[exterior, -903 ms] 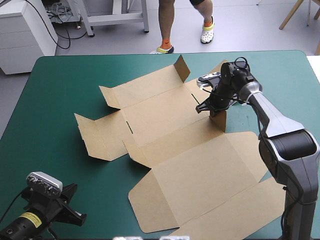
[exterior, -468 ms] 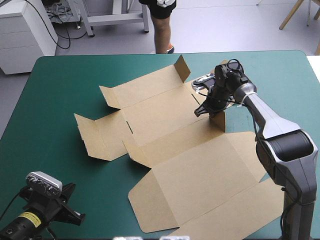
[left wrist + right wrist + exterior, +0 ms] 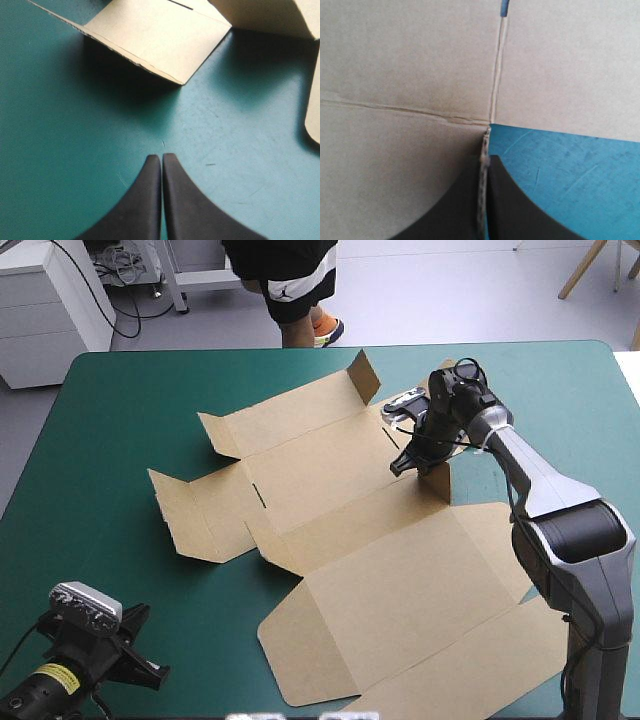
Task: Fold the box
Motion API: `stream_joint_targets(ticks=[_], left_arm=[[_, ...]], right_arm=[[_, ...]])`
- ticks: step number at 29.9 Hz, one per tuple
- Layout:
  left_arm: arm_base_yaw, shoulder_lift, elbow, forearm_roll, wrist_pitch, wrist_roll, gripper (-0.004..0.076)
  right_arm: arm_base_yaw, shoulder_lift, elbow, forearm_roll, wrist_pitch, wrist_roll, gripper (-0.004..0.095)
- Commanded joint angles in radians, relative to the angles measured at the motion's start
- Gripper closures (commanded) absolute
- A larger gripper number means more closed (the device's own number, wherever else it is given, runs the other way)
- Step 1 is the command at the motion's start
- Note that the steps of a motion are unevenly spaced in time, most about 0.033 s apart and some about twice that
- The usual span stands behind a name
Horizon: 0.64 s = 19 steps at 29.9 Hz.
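The brown box [image 3: 340, 530] lies as a cut sheet across the middle of the teal-green table, mostly flat, with a few flaps raised. My right gripper [image 3: 412, 462] is at its far right side, shut on a small upright flap [image 3: 437, 478]. In the right wrist view that flap's edge [image 3: 481, 200] runs between my fingers, with board [image 3: 405, 65] filling the space ahead. My left gripper [image 3: 161, 161] is shut and empty, low over the bare cover near the table's front left corner. Ahead of it lies a corner flap of the box [image 3: 150, 37].
More board [image 3: 470, 660] of the same sheet reaches to the table's front right. A raised flap [image 3: 365, 375] stands at the box's far side. A person stands just beyond the far edge. Bare teal-green cover [image 3: 120, 410] lies to the left.
My right gripper has turned slightly in place with the flap in it. The left arm has not moved.
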Motion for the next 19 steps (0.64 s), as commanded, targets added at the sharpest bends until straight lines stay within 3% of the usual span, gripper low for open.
stream_joint_targets(ticks=[1,10,19], left_arm=[[-0.005,0.009,-0.073,-0.009,-0.063,-0.003,0.0734],[-0.005,0.009,-0.17,-0.018,-0.039,-0.005,0.0734],[-0.005,0.009,-0.176,-0.088,-0.041,-0.005,0.0734]], right_arm=[[0.005,-0.06,-0.031,0.042,-0.011,-0.052,0.0927],[0.006,-0.06,-0.105,0.125,-0.011,-0.178,0.0927],[0.04,-0.06,-0.22,0.227,-0.017,-0.424,0.0927]])
